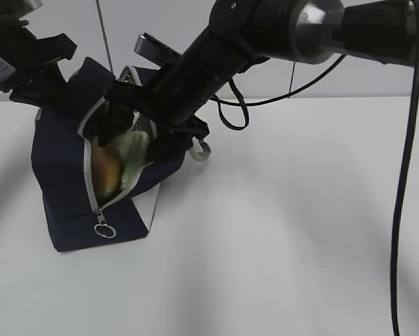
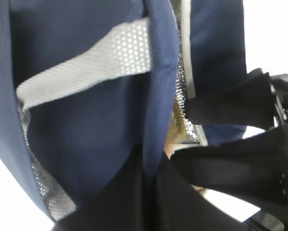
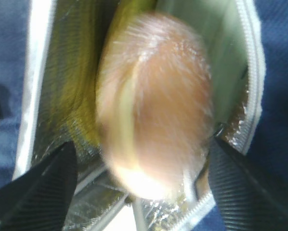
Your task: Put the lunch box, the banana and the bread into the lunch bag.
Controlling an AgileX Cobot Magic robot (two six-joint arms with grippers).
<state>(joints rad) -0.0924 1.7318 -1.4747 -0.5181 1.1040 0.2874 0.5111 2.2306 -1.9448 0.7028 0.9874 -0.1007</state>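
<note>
The lunch bag (image 1: 66, 189) stands on the white table (image 1: 286, 231), zipper open, ring pull (image 1: 104, 229) low at front. The right arm (image 1: 216, 66) reaches into the opening; its gripper is hidden inside. Orange-brown and pale green contents show within. The left arm (image 1: 24, 56) sits at the bag's rear top edge.

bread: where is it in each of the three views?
Exterior: bread shows orange-brown through the bag's open zipper, left of centre.
Left wrist: only a tan sliver at the opening, centre; cannot tell if it is the bread.
Right wrist: fills the centre, blurred, between the right gripper's open fingers.
Shared landmark: grey zipper strip.
</note>
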